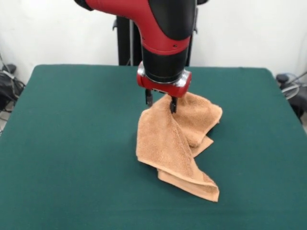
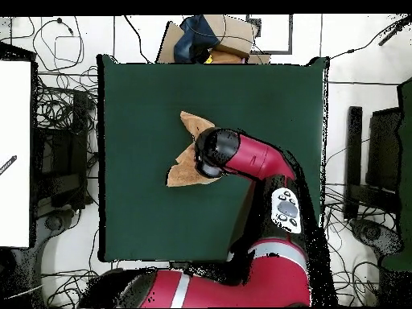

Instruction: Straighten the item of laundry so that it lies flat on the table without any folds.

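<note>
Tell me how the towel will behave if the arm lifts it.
Probably floppy: the towel lies in folds on the table, the gripper's fingers open. Likely light. Its lower end on the table would probably drag.

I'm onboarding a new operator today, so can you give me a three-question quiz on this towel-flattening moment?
1. True or false: the towel lies flat with no folds.
2. What has the gripper got hold of?
A. nothing
B. the towel's raised part
C. the table's cloth
3. Fill in: the towel's lower corner rests on the green ____.

Key:
1. False: it lies bunched and folded on the table.
2. A
3. table
</note>
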You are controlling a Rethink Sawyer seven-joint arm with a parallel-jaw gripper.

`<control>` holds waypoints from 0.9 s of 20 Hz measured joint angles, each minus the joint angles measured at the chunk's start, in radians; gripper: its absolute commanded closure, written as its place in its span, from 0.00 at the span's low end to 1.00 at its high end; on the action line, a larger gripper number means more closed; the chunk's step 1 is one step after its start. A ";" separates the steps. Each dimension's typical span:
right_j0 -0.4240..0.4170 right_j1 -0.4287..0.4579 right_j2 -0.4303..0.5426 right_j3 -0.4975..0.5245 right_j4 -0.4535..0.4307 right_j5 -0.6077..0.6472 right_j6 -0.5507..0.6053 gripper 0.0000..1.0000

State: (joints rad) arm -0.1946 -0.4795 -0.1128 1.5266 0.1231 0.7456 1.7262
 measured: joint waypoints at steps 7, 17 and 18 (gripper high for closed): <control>-0.001 0.000 0.000 0.002 -0.022 0.000 0.000 0.00; 0.009 0.005 0.005 0.002 -0.032 -0.007 0.000 0.00; 0.009 0.006 0.006 0.002 -0.037 -0.009 0.000 0.00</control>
State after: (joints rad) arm -0.1853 -0.4739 -0.1071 1.5283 0.0864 0.7364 1.7262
